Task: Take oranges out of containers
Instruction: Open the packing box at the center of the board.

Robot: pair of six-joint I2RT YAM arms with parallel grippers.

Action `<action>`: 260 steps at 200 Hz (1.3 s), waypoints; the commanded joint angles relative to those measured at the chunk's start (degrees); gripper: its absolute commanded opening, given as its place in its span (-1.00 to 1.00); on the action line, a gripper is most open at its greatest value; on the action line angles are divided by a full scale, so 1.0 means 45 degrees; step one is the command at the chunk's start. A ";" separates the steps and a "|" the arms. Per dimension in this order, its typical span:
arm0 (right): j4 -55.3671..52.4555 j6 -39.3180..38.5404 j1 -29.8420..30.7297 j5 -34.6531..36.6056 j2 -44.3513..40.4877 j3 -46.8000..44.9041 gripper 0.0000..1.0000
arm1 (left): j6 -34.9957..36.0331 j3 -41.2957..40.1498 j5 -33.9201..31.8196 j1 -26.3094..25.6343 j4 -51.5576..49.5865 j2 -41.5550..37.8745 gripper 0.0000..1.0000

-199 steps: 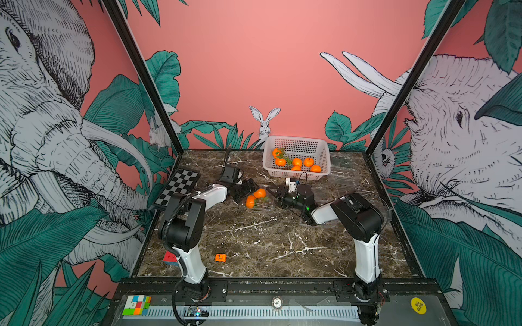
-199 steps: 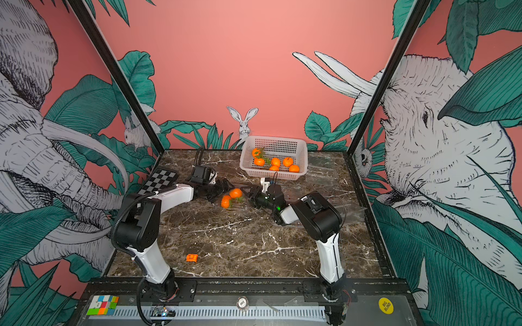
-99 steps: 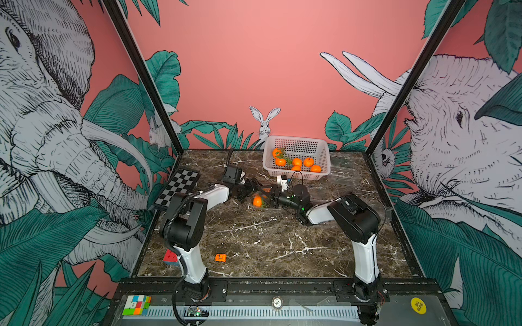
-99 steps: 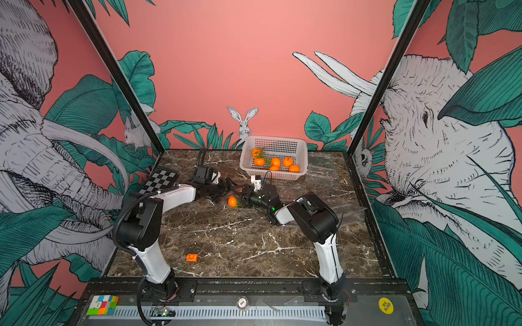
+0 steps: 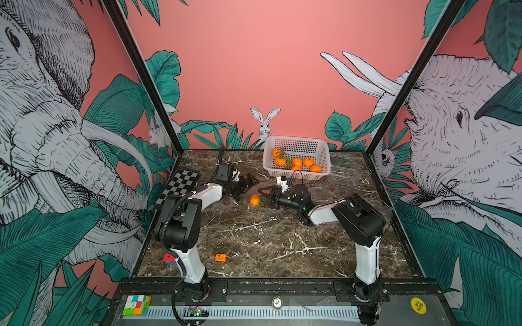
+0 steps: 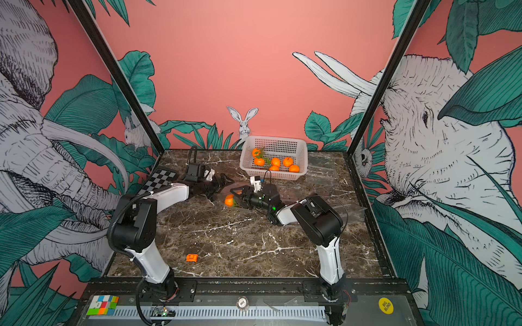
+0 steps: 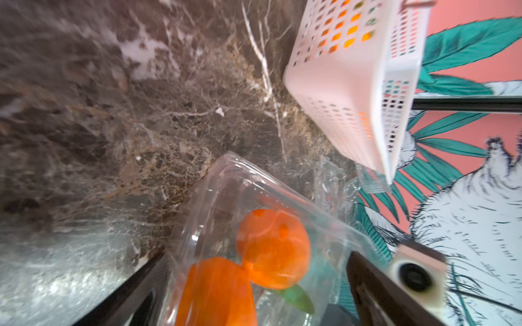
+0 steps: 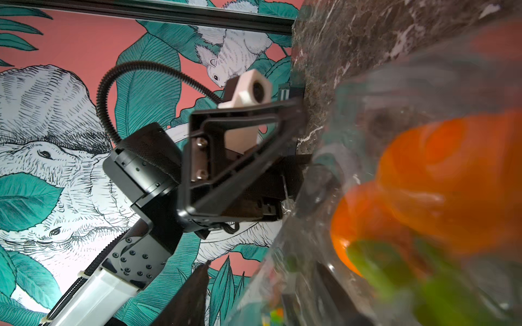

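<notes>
Farthest from the white basket (image 5: pixel 296 138), on the front rail, sits a multicoloured cube (image 5: pixel 136 307). On the marble table (image 5: pixel 268 240), still well short of the basket, a small flat orange block (image 5: pixel 220 257) lies alone. A red block (image 5: pixel 168 258) shows partly from behind the left arm's base.

Closer in, just in front of the basket's near wall, the two arms meet. The right gripper (image 5: pixel 260 198) is clamped on a clear container (image 7: pixel 226 192), with its jaws set at a middling width across the box. Inside the box are two oranges (image 7: pixel 272 248), touching each other, and a green leaf pokes out beside them. The box is lifted off the marble.

The left gripper (image 5: pixel 248 187) faces the same box from the opposite side, a little further from the basket's corner, with its jaws spread wide apart. In the left wrist view its two dark fingers (image 7: pixel 135 285) stand on either side of the container. The blur hides whether either finger touches the plastic.

A checkerboard (image 5: pixel 178 187) lies at the table's edge, well apart from the basket on the left arm's side.

The basket itself stands at the back of the table against the painted wall. It holds six more oranges (image 5: pixel 296 161), loose on its floor, and green leaves show by the two nearest the wall.

Just beside the basket on the right arm's side lie further clear containers (image 5: pixel 346 169), lying low. They are hard to make out against the marble, and their number is unclear.
</notes>
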 commanded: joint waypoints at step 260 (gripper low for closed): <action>-0.7258 -0.3600 -0.1508 -0.0983 -0.1899 0.3916 0.97 | 0.1934 -0.0280 0.0310 0.3264 -0.3380 -0.3194 0.98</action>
